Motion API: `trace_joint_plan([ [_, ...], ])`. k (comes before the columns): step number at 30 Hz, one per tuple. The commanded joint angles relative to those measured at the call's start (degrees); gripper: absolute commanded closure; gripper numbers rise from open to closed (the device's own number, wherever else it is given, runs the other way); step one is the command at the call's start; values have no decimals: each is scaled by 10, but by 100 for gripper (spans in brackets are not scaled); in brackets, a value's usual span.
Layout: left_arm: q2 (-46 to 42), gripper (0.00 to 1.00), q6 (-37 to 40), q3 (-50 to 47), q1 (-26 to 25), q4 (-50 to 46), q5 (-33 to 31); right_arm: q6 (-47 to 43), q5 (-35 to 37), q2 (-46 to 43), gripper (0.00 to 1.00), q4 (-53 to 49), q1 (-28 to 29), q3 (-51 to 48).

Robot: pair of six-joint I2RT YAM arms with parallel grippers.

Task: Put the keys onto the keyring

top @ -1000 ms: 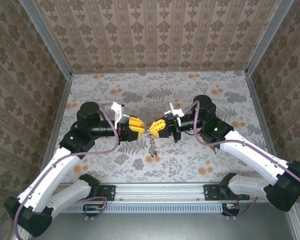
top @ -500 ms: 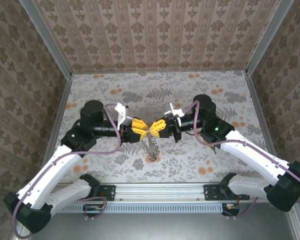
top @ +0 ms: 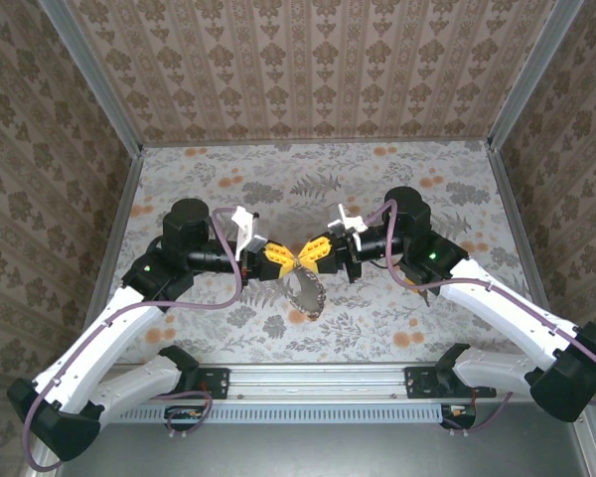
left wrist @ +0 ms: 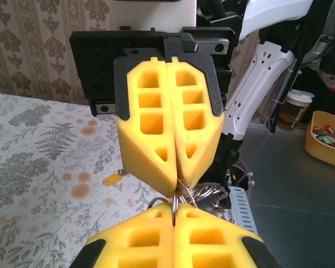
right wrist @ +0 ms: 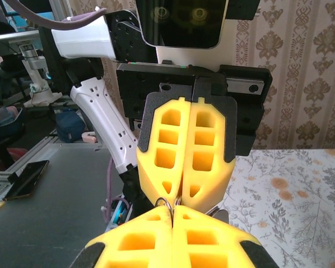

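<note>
**Two hands pinching one keyring (top: 303, 291)**

Both meet tip to tip above the middle of the table (top: 427, 189). The left hand (top: 283, 262) has its yellow fingers pressed together, with a thin wire loop of the keyring caught in their seam. The right hand (top: 311, 258) is pressed together on the same loop from the opposite side. The rest of the keyring hangs in a bunch just below the touching tips, over the floral table.

Floral-print table (top: 377, 189), damask-pattern walls (top: 308, 70) on three sides, aluminium corner posts (top: 89, 75), slotted rail (top: 318, 383) along near edge, lidded paper cup (left wrist: 295, 109) near yellow bin (left wrist: 324, 152) beyond table edge, phone (right wrist: 27, 180) on grey bench, blue bag (right wrist: 72, 125) behind it.
</note>
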Motion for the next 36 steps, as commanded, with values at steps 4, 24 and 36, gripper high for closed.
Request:
trace_joint_plan([
  [4, 0, 100, -11, 13, -4, -15, -35, -26, 23, -24, 100, 2, 6, 21],
  [24, 7, 100, -67, 3, 19, 10, -96, -64, 91, -65, 100, -1, 5, -7],
  [36, 24, 95, -75, 10, 21, 3, -120, -75, 88, -54, 100, 1, 6, -8],
])
